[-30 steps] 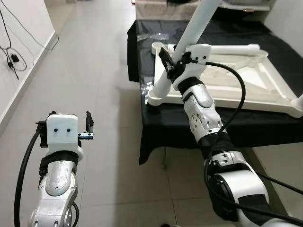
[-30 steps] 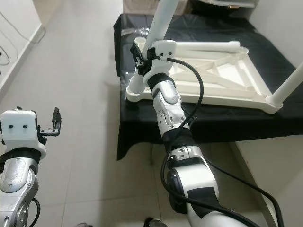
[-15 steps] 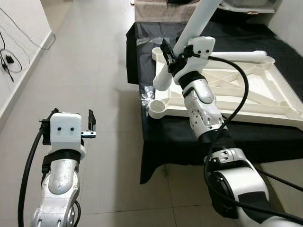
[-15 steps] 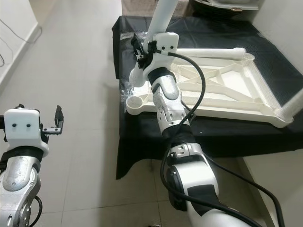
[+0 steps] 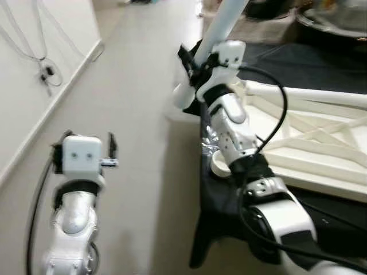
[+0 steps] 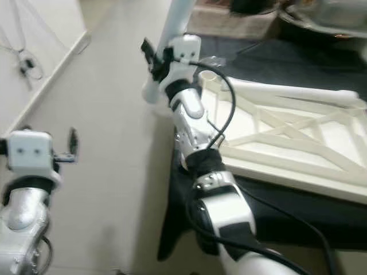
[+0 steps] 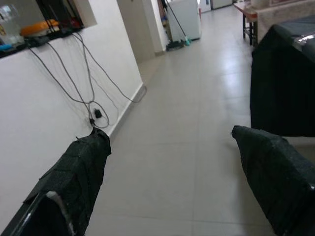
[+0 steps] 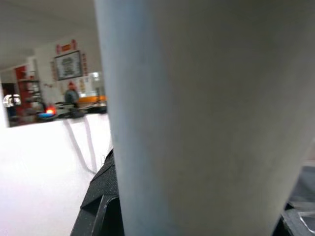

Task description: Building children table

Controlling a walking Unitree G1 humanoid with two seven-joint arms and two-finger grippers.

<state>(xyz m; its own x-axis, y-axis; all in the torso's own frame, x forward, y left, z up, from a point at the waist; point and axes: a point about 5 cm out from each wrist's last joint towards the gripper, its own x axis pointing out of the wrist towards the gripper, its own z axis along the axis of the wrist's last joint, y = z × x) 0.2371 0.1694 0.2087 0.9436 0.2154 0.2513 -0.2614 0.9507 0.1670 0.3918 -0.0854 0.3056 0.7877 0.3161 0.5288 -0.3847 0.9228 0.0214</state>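
Currently, the assembly is standing only partly advanced. The white plastic ribbed tabletop frame is lying upside down on the black-draped desk, with its round corner socket nearest the robot sitting empty. The right end effector is clamping the long white cylindrical plastic leg near its lower end; the leg is hanging tilted in the air, its rounded tip out beyond the desk edge over the pale tiled floor, apart from the socket. In the right wrist view the leg is sitting tight against the black finger. The left end effector is hovering above desk height over the floor, well apart from the desk, fingers spread wide and carrying nothing. Judging from this, the held leg is not yet seated, and insertion into the empty socket is remaining.
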